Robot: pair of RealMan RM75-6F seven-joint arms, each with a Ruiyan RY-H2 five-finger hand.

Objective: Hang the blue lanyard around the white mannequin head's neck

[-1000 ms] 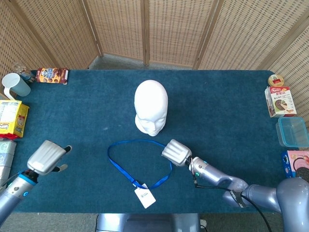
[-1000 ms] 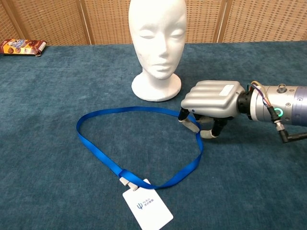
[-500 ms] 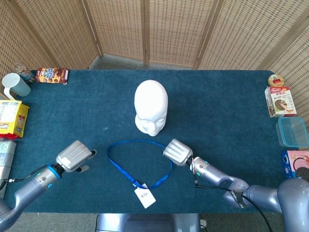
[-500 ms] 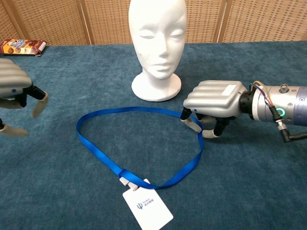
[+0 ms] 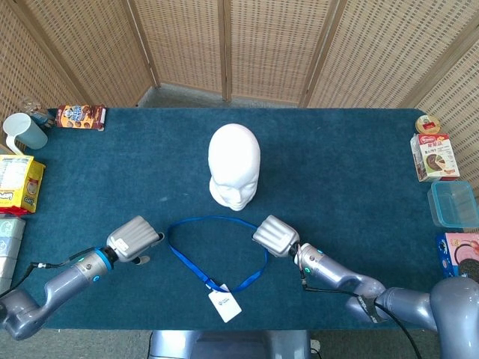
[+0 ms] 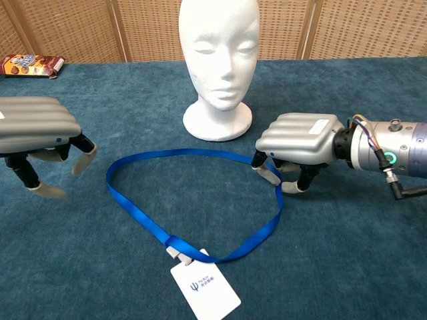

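The blue lanyard lies in an open loop on the worktop, in front of the white mannequin head, with its badge nearest the robot. The right hand pinches the loop's right side. The left hand hovers beside the loop's left end, fingers apart, holding nothing.

One white mannequin head stands on the bench. One blue lanyard lies there, carrying one white card. Two robot hands are in view: the left hand and the right hand. At the left edge sit one cup, one brown snack packet and one yellow bag. At the right edge sit one small round tin, one red-and-white carton, one clear container and one pink box.
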